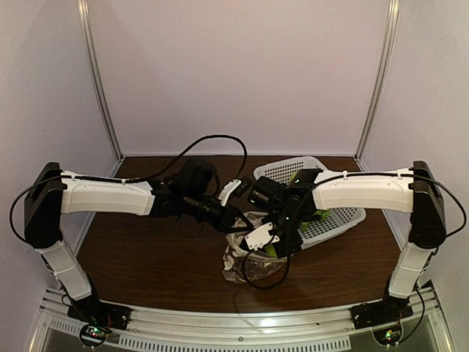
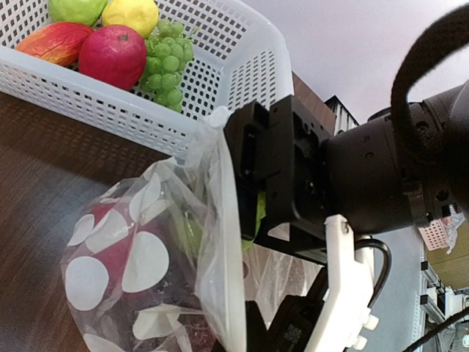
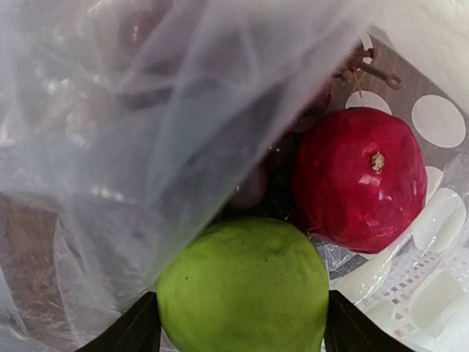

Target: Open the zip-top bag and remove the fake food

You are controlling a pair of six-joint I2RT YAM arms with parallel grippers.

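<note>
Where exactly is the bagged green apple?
Right wrist view, bottom centre: the green apple sits inside the zip-top bag, between the fingers of the right gripper, with a red fruit beside it at upper right.

One clear white-dotted plastic zip-top bag (image 2: 146, 257) is showing three glossy plastic fruits inside: one round green apple (image 3: 245, 286), one dark red round fruit (image 3: 359, 176) and one bunch of dark grapes. One white perforated plastic basket (image 2: 242, 66) is holding five more: one green fruit (image 2: 75, 9), one yellow lemon (image 2: 130, 15), one red apple (image 2: 112, 55), one red-orange piece (image 2: 55, 42) and one bunch of green grapes (image 2: 167, 62)
</note>
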